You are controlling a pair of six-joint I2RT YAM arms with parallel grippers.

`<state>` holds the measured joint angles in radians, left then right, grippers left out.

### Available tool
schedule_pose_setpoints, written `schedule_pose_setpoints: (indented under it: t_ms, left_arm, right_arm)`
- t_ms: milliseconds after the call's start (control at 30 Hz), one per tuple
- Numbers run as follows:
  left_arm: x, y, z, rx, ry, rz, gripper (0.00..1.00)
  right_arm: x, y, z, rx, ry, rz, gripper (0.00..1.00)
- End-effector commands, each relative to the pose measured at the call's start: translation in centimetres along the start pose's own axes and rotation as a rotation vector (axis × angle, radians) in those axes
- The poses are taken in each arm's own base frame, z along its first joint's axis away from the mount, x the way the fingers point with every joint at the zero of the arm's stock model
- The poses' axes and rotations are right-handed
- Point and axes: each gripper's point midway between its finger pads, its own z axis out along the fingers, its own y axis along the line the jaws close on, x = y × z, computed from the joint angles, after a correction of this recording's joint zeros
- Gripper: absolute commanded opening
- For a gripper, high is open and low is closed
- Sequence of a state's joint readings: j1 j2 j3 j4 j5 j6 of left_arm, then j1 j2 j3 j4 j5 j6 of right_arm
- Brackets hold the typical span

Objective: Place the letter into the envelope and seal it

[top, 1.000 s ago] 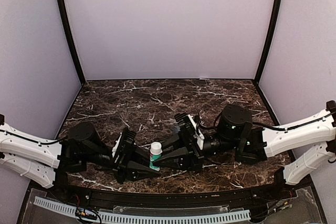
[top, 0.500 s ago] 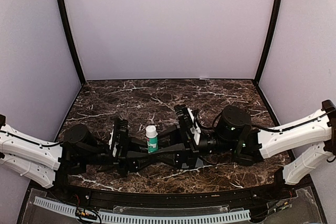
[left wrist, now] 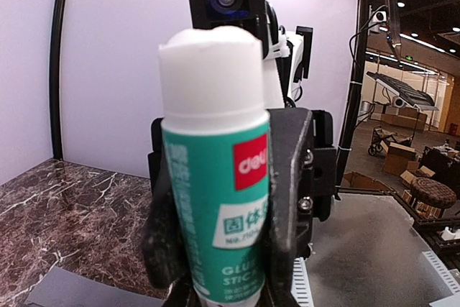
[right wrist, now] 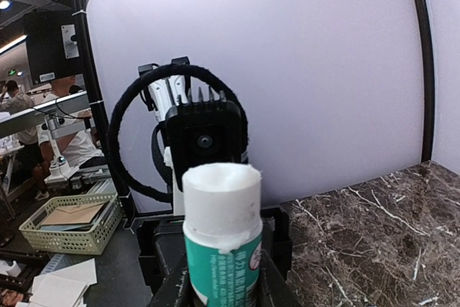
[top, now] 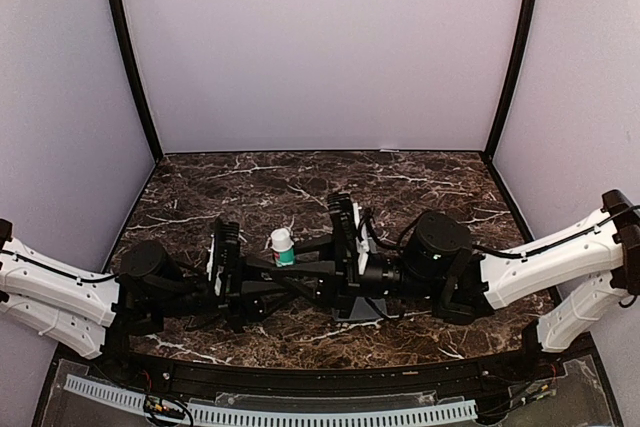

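A white-capped green glue stick (top: 282,245) stands upright above the marble table, held from both sides. My left gripper (top: 271,270) comes from the left and is shut on its green body (left wrist: 215,199), fingers (left wrist: 291,177) pressed to each side. My right gripper (top: 297,269) comes from the right and is shut on the same tube (right wrist: 221,249) high up, under the cap. A grey corner of the envelope (top: 356,309) shows on the table below the right arm, and its edge (left wrist: 61,291) lies under the left wrist. The letter is out of view.
Lilac walls with black corner posts (top: 130,57) close in the marble table (top: 250,187) on three sides. Both forearms cross the near half of the table. Beyond the enclosure, a mesh basket (right wrist: 68,226) holds brown envelopes.
The glue stick has risen and shifted a little left between the two grippers. Both arms have stretched flatter toward each other, and the grey sheet under the right arm has come into view.
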<state>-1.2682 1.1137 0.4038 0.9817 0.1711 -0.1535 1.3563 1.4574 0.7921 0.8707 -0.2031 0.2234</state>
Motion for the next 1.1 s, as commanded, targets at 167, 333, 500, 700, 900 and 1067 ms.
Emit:
schedule_pose_setpoints:
  t_ms: [167,333,500,700,900,1067]
  left_arm:
    - [-2.5,0.8,-0.6,-0.055,-0.099,0.013,0.03]
    - [-2.4,-1.3,-0.7,0.063,-0.087,0.018,0.03]
    - [-2.3,-4.4,-1.3,0.244,-0.07,0.029,0.04]
    - [-2.1,-7.6,-2.2,0.441,-0.047,0.029,0.07]
    - [-1.9,-8.1,-2.3,0.476,-0.039,0.024,0.08]
    - [-1.6,-7.3,-2.1,0.424,-0.03,0.032,0.23]
  right_arm:
    - [0.6,1.1,1.1,-0.009,0.008,-0.008,0.06]
    - [1.0,2.4,1.2,-0.087,0.048,-0.018,0.0]
    - [1.0,4.5,1.3,-0.208,0.085,-0.013,0.0]
    - [1.2,7.0,1.3,-0.365,0.119,0.018,0.0]
    - [1.5,7.8,1.4,-0.418,0.129,0.037,0.0]
    - [0.9,7.0,1.4,-0.359,0.124,0.036,0.0]
